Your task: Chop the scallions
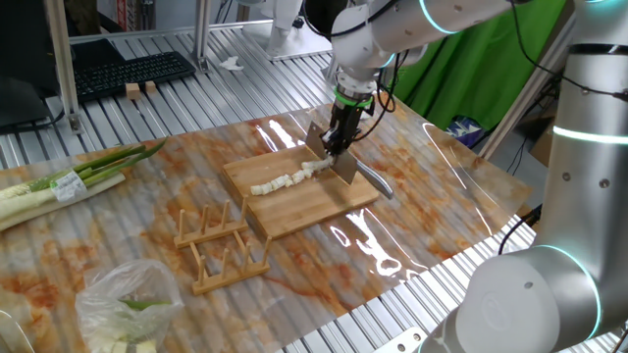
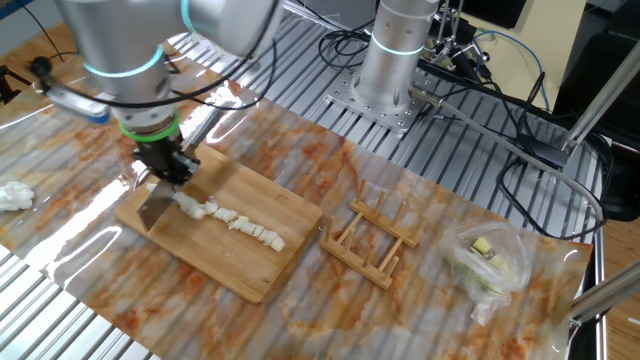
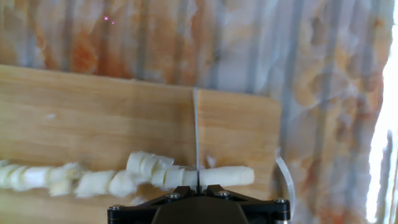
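From my station I had the gripper (image 1: 339,145) pointing straight down over the cutting board (image 1: 324,206), its fingers drawn together and clamped on the top of a knife (image 1: 332,157). In the hand view I looked right down the edge of the blade (image 3: 196,134), a thin bright line running away from the gripper across the wood. I could not make out the fingertips themselves, since only the dark body of the hand showed at the bottom of that view.

Directly under the blade lay the scallions (image 3: 143,177), a pale cream-white stalk stretched crosswise to the knife. The edge met the stalk near one end. On one side of the blade I saw a short smooth whole piece (image 3: 227,177); on the other side the stalk was already broken into a ragged row of stubby chunks, some tipped and fanned against each other, trailing off toward the far end of the board.

Beyond the board from the gripper stood a small wooden rack (image 1: 221,245), and past that a clear plastic bag (image 1: 128,304) with green bits inside. Farther off, near the table edge, lay a long green-and-white bundle of leeks (image 1: 69,181) with a label band. Everything rested on a marbled orange-and-white tabletop (image 1: 432,186).
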